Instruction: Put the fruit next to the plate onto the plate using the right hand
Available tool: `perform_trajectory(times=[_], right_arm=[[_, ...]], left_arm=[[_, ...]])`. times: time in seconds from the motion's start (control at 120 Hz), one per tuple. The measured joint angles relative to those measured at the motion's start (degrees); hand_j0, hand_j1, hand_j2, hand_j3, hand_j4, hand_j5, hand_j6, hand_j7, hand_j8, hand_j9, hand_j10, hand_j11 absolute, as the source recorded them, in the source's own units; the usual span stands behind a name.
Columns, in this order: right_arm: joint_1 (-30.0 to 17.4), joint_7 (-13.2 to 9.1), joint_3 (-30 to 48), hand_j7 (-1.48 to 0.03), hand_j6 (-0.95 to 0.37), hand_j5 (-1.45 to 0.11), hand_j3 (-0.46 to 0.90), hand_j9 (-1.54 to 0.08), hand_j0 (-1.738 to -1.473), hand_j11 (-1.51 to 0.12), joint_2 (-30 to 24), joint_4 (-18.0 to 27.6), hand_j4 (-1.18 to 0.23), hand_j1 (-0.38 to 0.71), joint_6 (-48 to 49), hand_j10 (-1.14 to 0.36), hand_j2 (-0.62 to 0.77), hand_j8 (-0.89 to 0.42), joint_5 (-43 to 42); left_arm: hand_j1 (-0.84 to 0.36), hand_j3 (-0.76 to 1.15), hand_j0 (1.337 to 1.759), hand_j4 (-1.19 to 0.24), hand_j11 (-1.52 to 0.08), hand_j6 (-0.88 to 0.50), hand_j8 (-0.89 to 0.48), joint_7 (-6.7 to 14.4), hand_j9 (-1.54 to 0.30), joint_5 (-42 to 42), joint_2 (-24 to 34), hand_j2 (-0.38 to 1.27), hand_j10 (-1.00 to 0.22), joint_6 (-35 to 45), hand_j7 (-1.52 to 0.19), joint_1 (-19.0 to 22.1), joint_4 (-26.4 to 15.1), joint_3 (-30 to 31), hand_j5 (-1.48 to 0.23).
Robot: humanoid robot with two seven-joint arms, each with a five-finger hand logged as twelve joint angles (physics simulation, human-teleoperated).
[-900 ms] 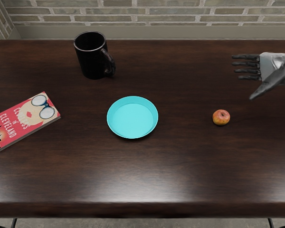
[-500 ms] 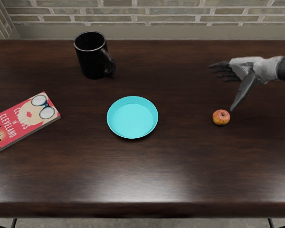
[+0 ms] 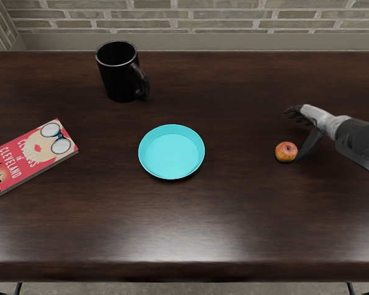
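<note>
Beside fruit (image 3: 286, 151), robot hand (image 3: 309, 120) spread, empty

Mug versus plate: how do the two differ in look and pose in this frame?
The mug is black; the plate is turquoise. The mug stands tall and upright, handle toward the picture's right; the plate lies low and flat. The mug sits near the far edge of the table, the plate around its middle. Both are round and rest on the table.

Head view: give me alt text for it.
The right hand, open, sits just right of the small fruit on a dark table, not grasping it. The teal plate lies left of the fruit; a black mug and a book lie farther left.
</note>
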Motion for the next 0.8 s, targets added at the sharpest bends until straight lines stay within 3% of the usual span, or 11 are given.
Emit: perform_trajectory(times=[0.533, 0.708, 0.8], right_arm=[[-2.29, -0.22, -1.68, -0.6, -0.47, -0.6, 0.0, -0.6, -1.658, -0.6, 0.44, 6.3, -0.46, 0.21, -3.78, -0.46, -0.07, -0.47, -2.28], [-2.56, -0.27, -1.93, -0.69, -0.46, -0.65, 0.0, -0.68, -1.655, -0.67, 0.38, 6.8, -0.56, 0.29, -3.65, -0.55, -0.04, -0.4, -2.63], [-2.66, -0.3, -1.98, -0.71, -0.46, -0.63, 0.0, -0.68, -1.653, -0.68, 0.49, 6.86, -0.61, 0.31, -3.78, -0.55, 0.04, -0.39, -2.94]], left_arm=[[0.07, 0.0, 1.658, -0.23, -0.3, -0.23, -0.23, -0.02, -0.3, 0.0, 0.0, 0.05, -0.23, 0.0, -0.3, 0.01, 0.0, 0.01, -0.3], [0.07, 0.0, 1.658, -0.23, -0.3, -0.23, -0.23, -0.02, -0.3, 0.01, 0.0, 0.05, -0.23, 0.0, -0.3, -0.04, 0.01, -0.01, -0.3], [0.07, 0.0, 1.658, -0.23, -0.3, -0.23, -0.23, -0.02, -0.3, 0.01, 0.0, 0.05, -0.23, 0.0, -0.3, -0.01, 0.0, -0.01, -0.3]])
